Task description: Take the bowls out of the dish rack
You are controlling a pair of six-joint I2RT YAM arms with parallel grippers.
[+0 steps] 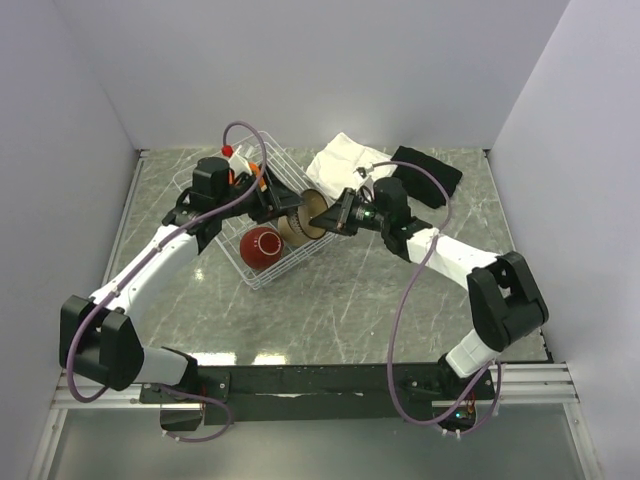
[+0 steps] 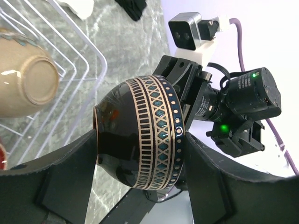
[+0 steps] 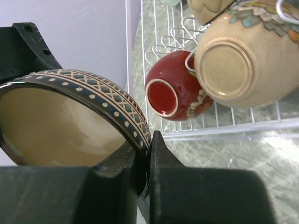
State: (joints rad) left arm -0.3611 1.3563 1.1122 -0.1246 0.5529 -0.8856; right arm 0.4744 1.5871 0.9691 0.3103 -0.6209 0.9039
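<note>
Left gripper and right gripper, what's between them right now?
The dark patterned bowl: the left gripper clamps its outside, and the right gripper pinches its rim. Both wrist views show it.

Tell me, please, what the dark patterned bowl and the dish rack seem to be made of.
The dark bowl looks like glazed ceramic: glossy highlights and a painted band. The dish rack seems white-coated metal wire, thin and smooth; plastic is possible.

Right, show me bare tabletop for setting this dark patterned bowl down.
Free: grey marble tabletop between the white wire dish rack and the near edge. Crowded: back edge, with folded white cloth and black cloth.
</note>
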